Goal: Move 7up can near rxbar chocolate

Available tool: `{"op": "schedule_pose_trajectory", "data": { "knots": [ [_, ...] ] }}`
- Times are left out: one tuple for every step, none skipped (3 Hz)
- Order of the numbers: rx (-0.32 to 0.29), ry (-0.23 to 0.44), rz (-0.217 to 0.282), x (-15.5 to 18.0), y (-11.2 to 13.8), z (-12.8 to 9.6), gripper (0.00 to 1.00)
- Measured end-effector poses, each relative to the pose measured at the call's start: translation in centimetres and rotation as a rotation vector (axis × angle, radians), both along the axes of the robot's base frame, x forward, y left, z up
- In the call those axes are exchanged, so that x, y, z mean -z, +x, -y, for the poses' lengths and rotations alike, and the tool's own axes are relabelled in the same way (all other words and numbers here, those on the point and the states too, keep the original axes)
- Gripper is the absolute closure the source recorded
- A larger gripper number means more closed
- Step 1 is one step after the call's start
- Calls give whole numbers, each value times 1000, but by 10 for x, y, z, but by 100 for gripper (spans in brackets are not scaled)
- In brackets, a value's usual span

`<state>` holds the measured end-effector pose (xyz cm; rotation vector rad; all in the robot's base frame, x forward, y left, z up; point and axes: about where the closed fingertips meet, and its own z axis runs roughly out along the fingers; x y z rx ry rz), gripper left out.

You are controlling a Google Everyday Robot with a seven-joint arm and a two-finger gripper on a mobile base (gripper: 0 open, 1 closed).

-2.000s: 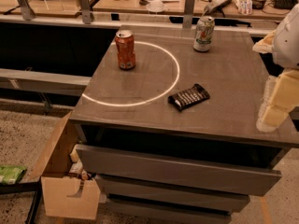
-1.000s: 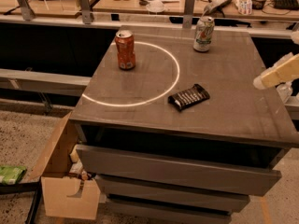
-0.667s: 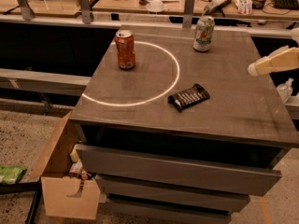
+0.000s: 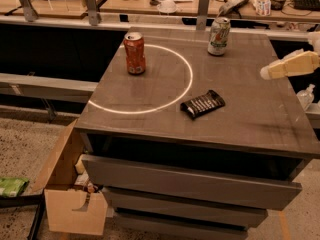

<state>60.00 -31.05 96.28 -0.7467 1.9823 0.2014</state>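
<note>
At the centre of the view stands the grey desk, by far the biggest thing here, with a stack of drawers below its top and an open cardboard box on the floor at its left corner. A thin white ring is marked on the left half of the desk top.

The gripper comes in from the right edge as a pale, tapered shape, hanging over the right side of the desk, well apart from every object and carrying nothing. It shows only as one narrow form, so whether its jaws are apart or together I cannot tell.

The 7up can stands upright near the far edge of the desk, just outside the ring on its right. An orange-red can stands upright on the far left, well inside the ring. The rxbar chocolate lies flat and skewed nearer the front, just outside the ring's right side, well apart from the 7up can.

By my reading the task is at its first step: the approach, with nothing yet grasped. The next move calls for the gripper to travel left and toward the far edge, come level with the 7up can's body, and close on it squarely enough that it stays upright, before carrying it forward to set down just beside the bar.
</note>
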Motion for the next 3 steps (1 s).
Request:
{"op": "schedule_pose_trajectory", "data": {
  "knots": [
    [-2,24,33,7,26,-11,0],
    [-4,72,73,27,79,-31,0],
    [24,107,90,40,114,-43,0]
  ]
}}
